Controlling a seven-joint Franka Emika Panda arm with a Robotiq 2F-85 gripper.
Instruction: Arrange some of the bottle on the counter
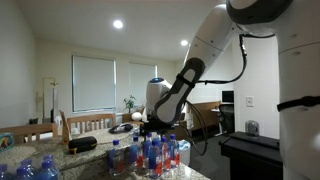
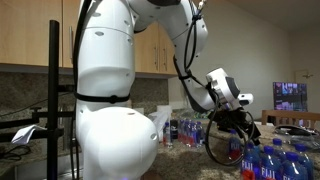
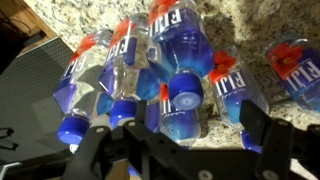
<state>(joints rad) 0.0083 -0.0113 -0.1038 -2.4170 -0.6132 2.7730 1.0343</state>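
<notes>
Speckled grey-beige granite-look desk (image 3: 245, 20) directly below gripper (image 3: 178, 138). Gripper open, fingers spread wide above bottles (image 3: 180, 60). Clear plastic, blue caps, blue-and-red labels. Standing in two separate groups on desk. At least five counted in wrist view; full total not countable. Beyond: wooden cabinets (image 2: 150, 50), window blinds (image 1: 95, 82), ceiling lights (image 1: 118, 24).
</notes>
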